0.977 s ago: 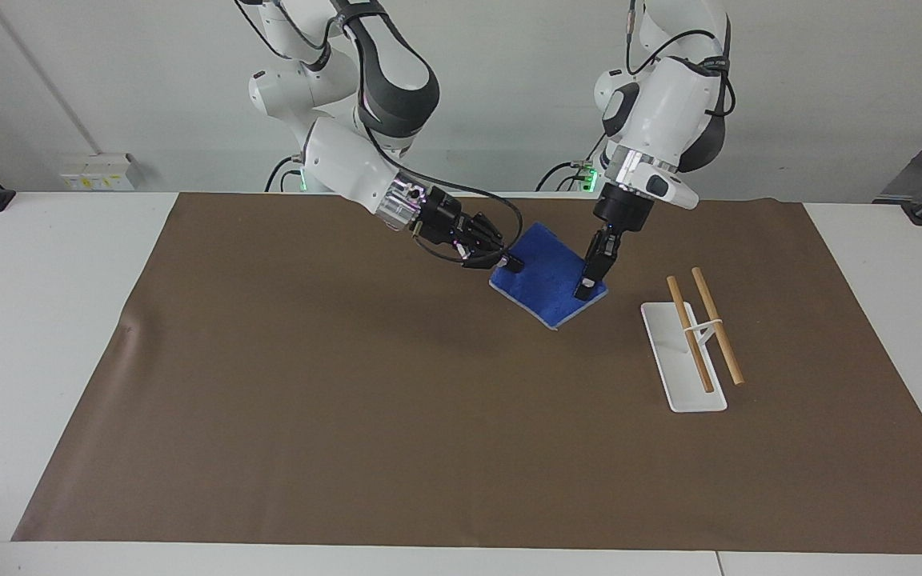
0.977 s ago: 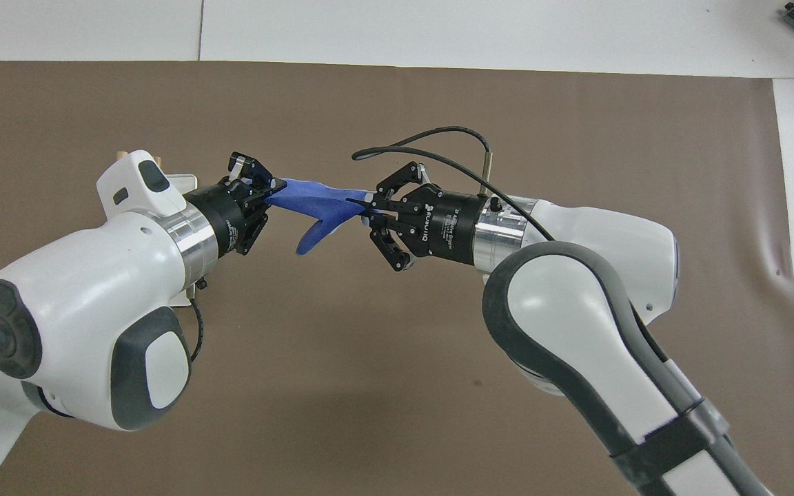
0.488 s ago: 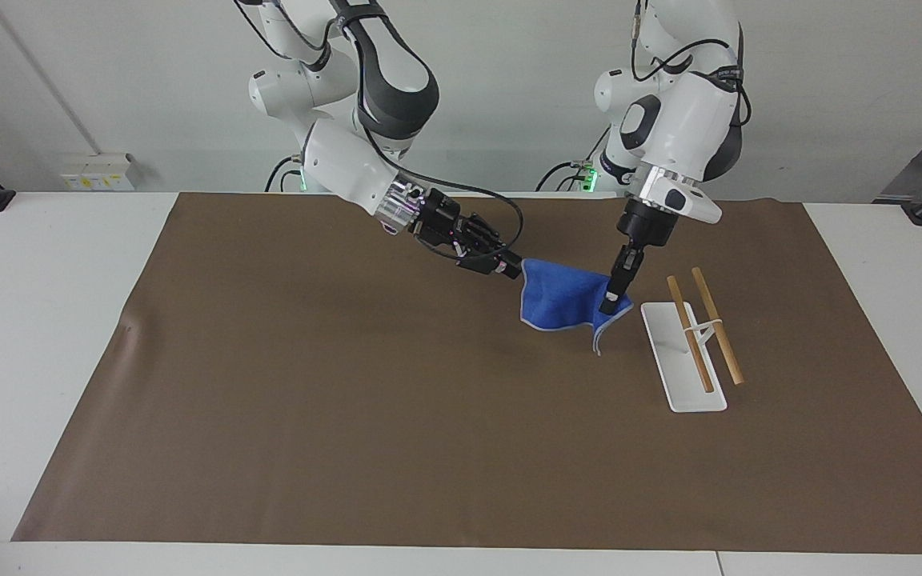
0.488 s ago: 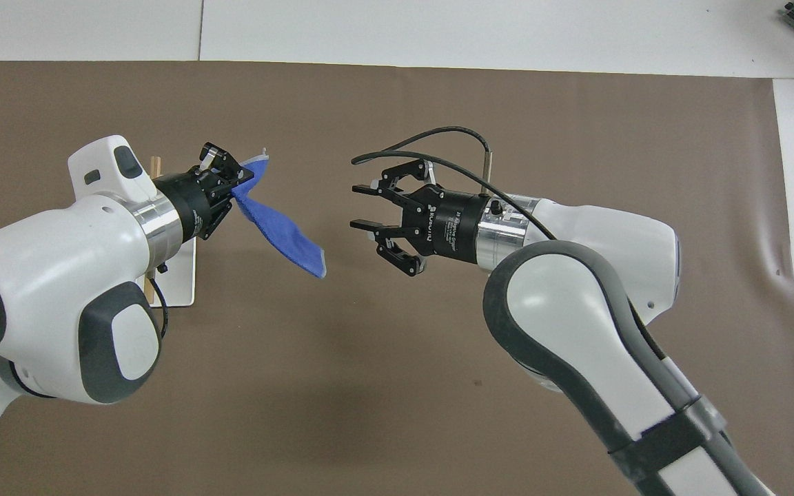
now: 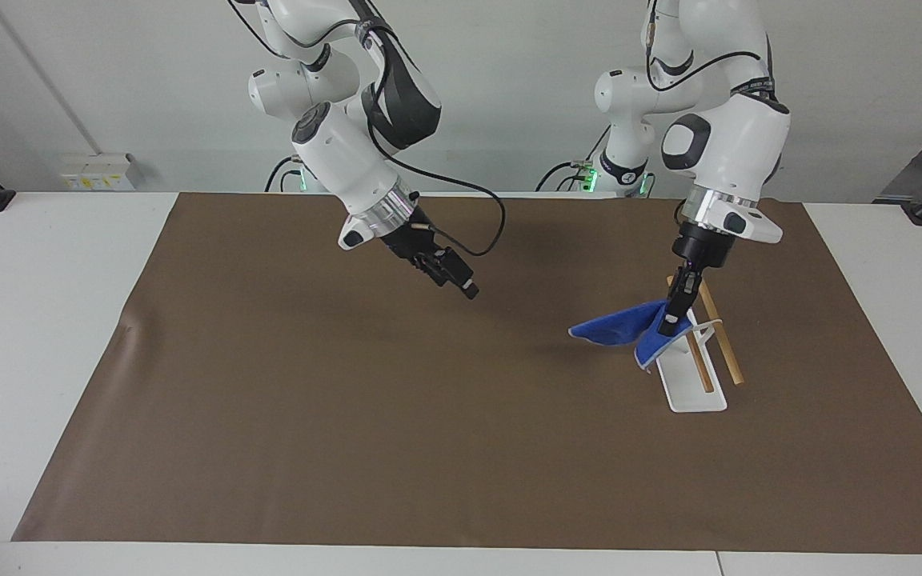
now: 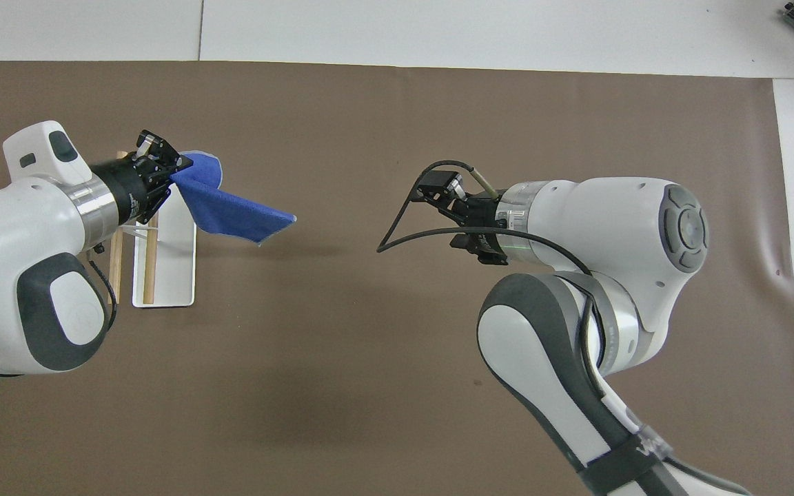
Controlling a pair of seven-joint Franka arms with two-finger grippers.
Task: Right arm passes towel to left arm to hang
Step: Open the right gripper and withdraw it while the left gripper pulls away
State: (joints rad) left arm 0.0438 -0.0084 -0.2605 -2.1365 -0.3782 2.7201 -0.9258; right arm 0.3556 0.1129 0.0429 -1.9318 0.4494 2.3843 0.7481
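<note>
Since a second ago the towel [image 5: 617, 330] has left my right gripper [image 5: 467, 290] and travelled with my left arm [image 5: 729, 144] toward that arm's end of the surface [image 5: 29, 320]. My right arm [image 5: 349, 168] has pulled back and turned its wrist downward.

Most of the white surface is covered by a brown mat [image 5: 349, 416] that reaches close to its edges. My left arm reaches down over the rack [image 5: 689, 392]. My right arm is moving over the middle of the mat, on the half nearer the robots' edge.

That rack is a white tray with two wooden rods [image 5: 729, 360] held above it. It stands on the mat toward the left arm's end of the surface.

Hanging in the air beside the rods, the blue towel is caught by one edge. Its loose part spreads out toward the middle of the surface. I cannot tell whether it touches the rods or the tray.

My left gripper [image 5: 673, 324] is clamped tight on the towel's edge, over the rack. The fingers of my right gripper stand spread apart, with nothing between them.
</note>
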